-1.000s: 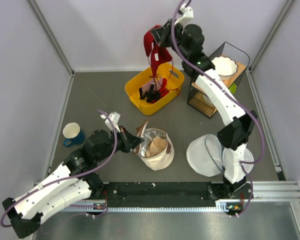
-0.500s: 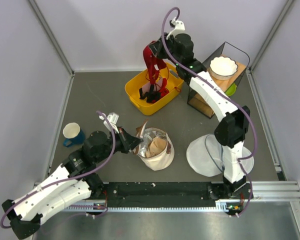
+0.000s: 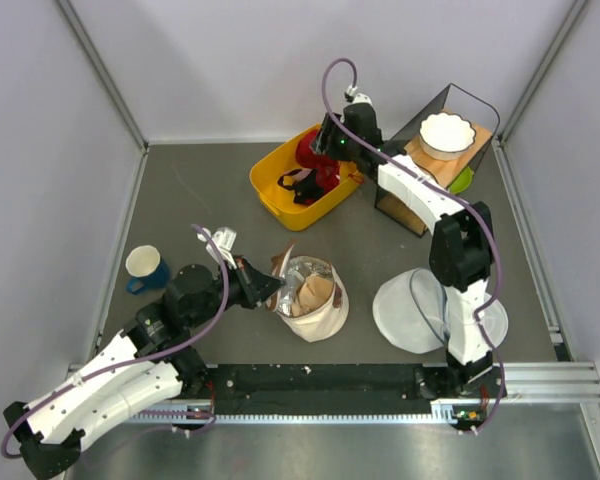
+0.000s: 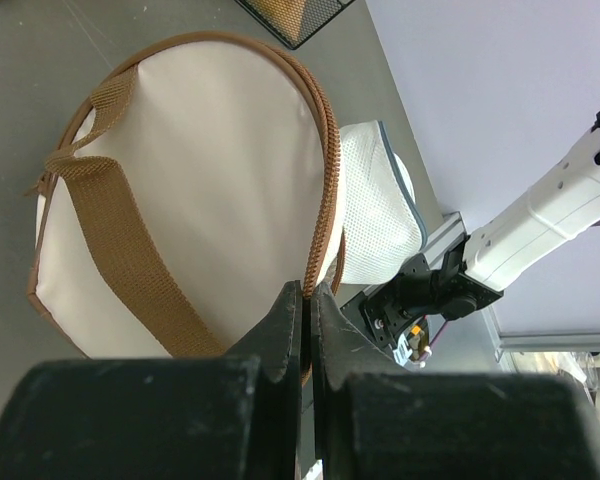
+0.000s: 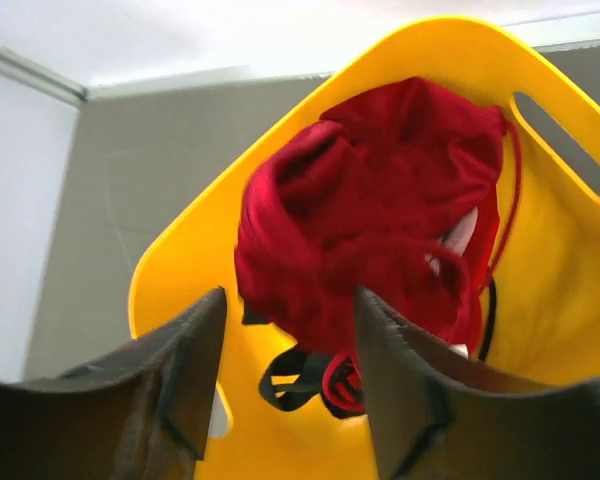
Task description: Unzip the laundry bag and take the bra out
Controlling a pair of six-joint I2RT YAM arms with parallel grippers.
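Laundry bag (image 3: 325, 322) sits on the grey table (image 3: 200, 190) in the top view, its mouth gaping toward the camera with silvery lining showing. The left gripper (image 3: 272, 287) is at the rim on the left arm's side, jaws pressed together on the edge. Well beyond the bag, toward the back wall, a yellow bin (image 3: 268, 192) holds the red bra (image 3: 308, 155), and the right gripper (image 3: 327, 160) hangs right over that heap, far from the bag. A white mesh pouch (image 3: 405, 310) lies just beside the bag on the right arm's side; a blue mug (image 3: 145, 268) stands well off on the opposite side. From the left wrist the bag shows its cream wall crossed by a brown strap (image 4: 120, 240), and the brown zipper band (image 4: 327, 150) curves down into the two black fingers (image 4: 280, 340), which are clamped tight on it. The right wrist view looks between fingers (image 5: 180, 370) standing apart with nothing clamped between them. The bra lies bunched in the bin just past the fingertips — whether a pad brushes the cloth cannot be told.
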